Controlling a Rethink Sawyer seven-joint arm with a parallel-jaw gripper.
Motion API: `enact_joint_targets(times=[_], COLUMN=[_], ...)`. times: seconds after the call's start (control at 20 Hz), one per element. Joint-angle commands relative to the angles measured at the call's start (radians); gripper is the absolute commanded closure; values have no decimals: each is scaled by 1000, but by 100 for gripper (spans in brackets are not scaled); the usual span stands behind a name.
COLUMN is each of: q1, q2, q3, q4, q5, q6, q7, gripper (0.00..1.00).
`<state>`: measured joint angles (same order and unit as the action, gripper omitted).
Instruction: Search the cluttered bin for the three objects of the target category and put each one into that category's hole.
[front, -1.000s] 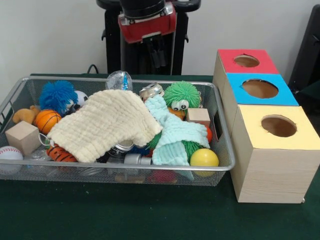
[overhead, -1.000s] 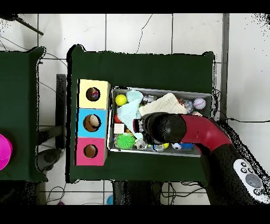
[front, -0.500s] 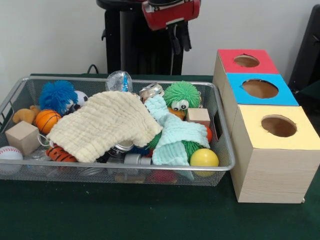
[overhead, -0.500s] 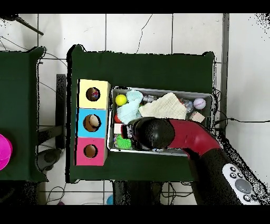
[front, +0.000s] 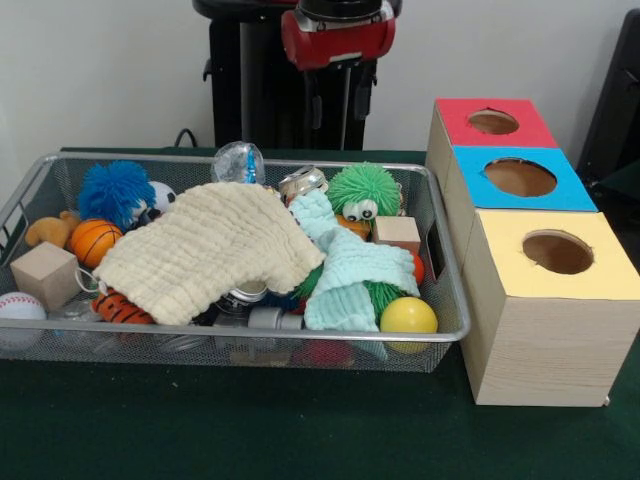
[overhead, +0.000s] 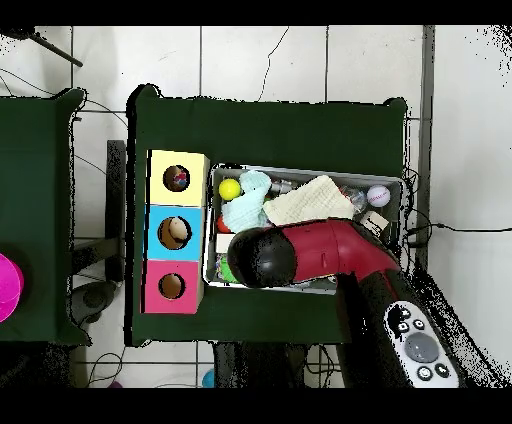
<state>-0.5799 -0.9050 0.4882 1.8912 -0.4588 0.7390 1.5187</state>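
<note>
My gripper (front: 337, 100) hangs open and empty above the far rim of the wire bin (front: 250, 336), behind the green fuzzy ball with eyes (front: 364, 190). The bin holds a cream cloth (front: 205, 250), a mint cloth (front: 350, 272), a yellow ball (front: 408, 316), a basketball (front: 95, 240), a baseball (front: 20, 307), a blue fuzzy ball (front: 115, 190) and wooden blocks (front: 398, 232). To the right stand three boxes with a red hole (front: 493, 122), a blue hole (front: 520, 177) and a yellow hole (front: 557, 252). In the overhead view the arm (overhead: 265, 258) hides the gripper.
A metal can (front: 302, 182), a clear ball (front: 238, 160), a tiger-striped ball (front: 120, 308) and a plush toy (front: 50, 230) also lie in the bin. From above, something sits in the yellow box's hole (overhead: 177, 179) and in the blue box's hole (overhead: 174, 232).
The gripper has moved from above the bin's middle toward the boxes, rising and then dropping slightly. Its fingers now show spread apart. Nothing in the bin has moved.
</note>
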Motion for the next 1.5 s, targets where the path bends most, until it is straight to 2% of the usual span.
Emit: enact_joint_targets(times=[0.05,0.35,0.6,0.9,1.15,1.25,1.35,1.5], q1=[33,78,90,108,124,112,81,32], q2=[-8,-12,-5,58,169,205,236,286], q3=[-83,-95,-101,-139,-200,-209,-205,-179], q4=[-155,-196,-198,-211,-262,-267,-258,-247], q5=[-261,-448,-540,-647,-710,-686,-620,-521], q6=[20,4,-62,-195,-311,-335,-348,-313], q7=[-56,-69,-35,88,182,191,176,112], gripper=[0,0,0,0,0,0,0,0])
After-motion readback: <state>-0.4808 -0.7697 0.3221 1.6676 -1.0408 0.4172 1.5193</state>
